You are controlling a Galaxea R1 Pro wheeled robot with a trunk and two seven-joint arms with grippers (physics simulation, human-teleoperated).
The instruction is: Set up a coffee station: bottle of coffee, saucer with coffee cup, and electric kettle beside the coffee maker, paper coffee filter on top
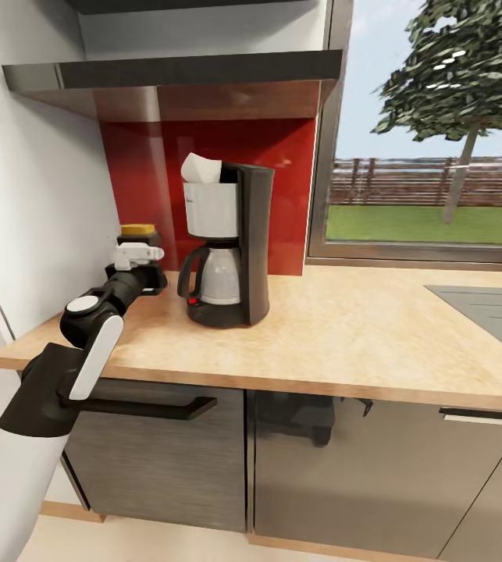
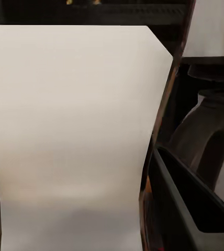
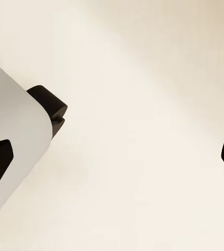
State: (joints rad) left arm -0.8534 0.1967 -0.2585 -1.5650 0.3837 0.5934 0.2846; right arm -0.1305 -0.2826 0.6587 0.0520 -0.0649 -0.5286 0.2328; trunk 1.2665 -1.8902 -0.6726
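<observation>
Here the bottle of coffee (image 2: 70,141) shows a blank white label.

Red backsplash (image 1: 282,164) behind the worktop, dark shelf (image 1: 196,74) above it. Window (image 1: 438,140) to the right: tree (image 1: 469,70), wooden fence (image 1: 407,181), grass (image 1: 430,224). Grey cabinet fronts (image 1: 375,476) below with black handle (image 1: 153,408). Grey inset panel (image 1: 493,308) far right.
</observation>
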